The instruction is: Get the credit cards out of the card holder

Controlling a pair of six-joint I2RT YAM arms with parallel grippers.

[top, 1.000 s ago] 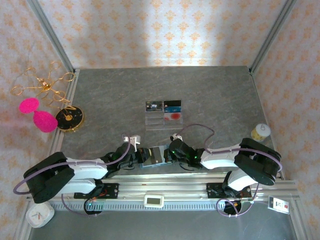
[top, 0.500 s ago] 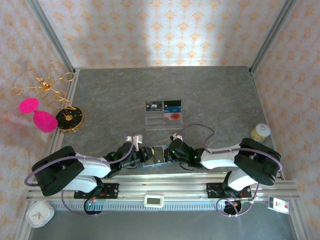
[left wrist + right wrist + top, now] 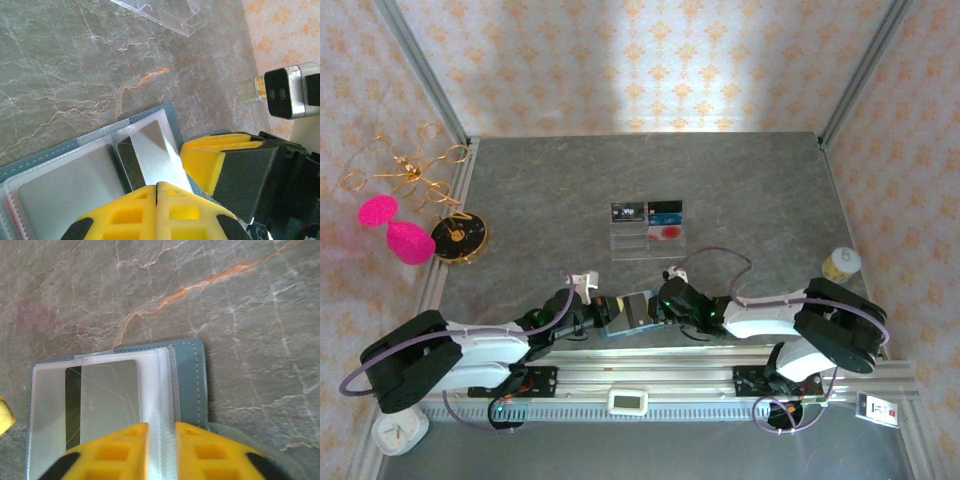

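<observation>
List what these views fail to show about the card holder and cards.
Top external: print on the credit cards in the clear tray, too small.
Left wrist: the grey credit card, lower end covered by the left end effector.
Right wrist: whether the right end effector clamps the card holder by its clear leaves; its own fingers hide the contact.

no readable text, credit cards (image 3: 665, 211) seemingly blurred
</observation>
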